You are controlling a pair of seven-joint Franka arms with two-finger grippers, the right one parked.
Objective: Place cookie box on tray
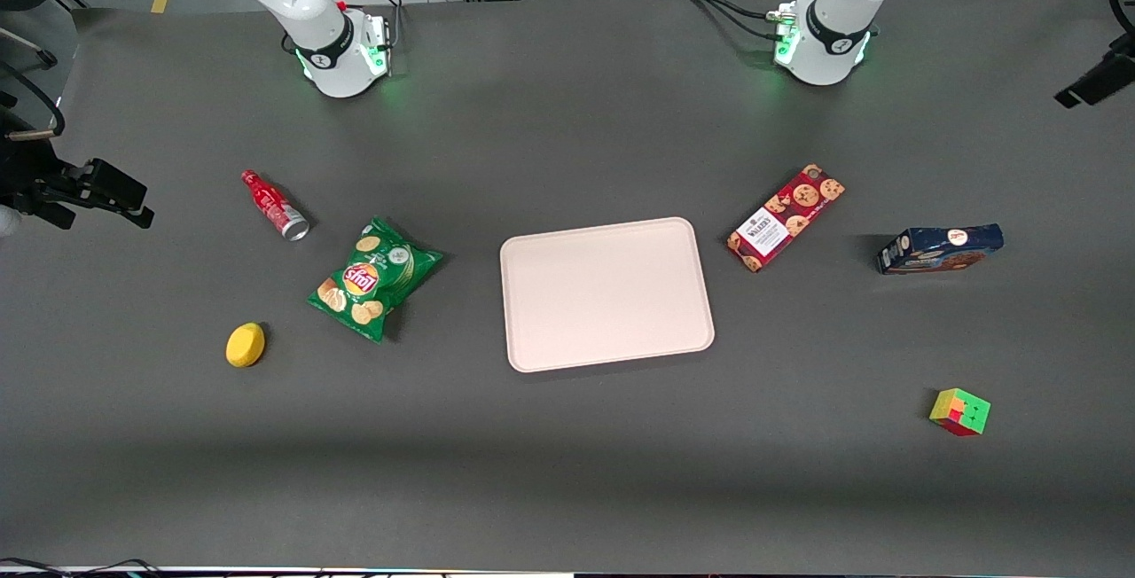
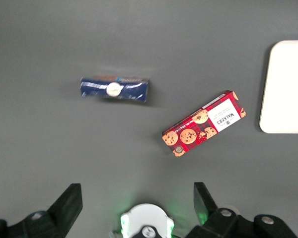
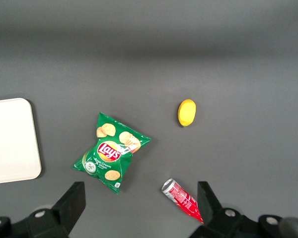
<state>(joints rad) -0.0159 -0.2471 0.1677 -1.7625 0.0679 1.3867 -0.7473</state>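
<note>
The cookie box (image 1: 940, 248) is a long navy-blue carton lying on the dark table toward the working arm's end. It also shows in the left wrist view (image 2: 114, 89), with its round white logo facing up. The tray (image 1: 607, 294) is pale pinkish-cream and lies flat at the table's middle with nothing on it. One edge of it shows in the left wrist view (image 2: 285, 87). My left gripper (image 2: 136, 198) is open and holds nothing. It hangs high above the table, over the working arm's base, apart from the cookie box. It shows partly at the right edge of the front view.
A red cookie carton (image 1: 786, 216) with a white label lies between the cookie box and the tray. A colour cube (image 1: 959, 411) sits nearer the front camera. A green chips bag (image 1: 374, 278), a red can (image 1: 275, 205) and a yellow lemon (image 1: 245, 345) lie toward the parked arm's end.
</note>
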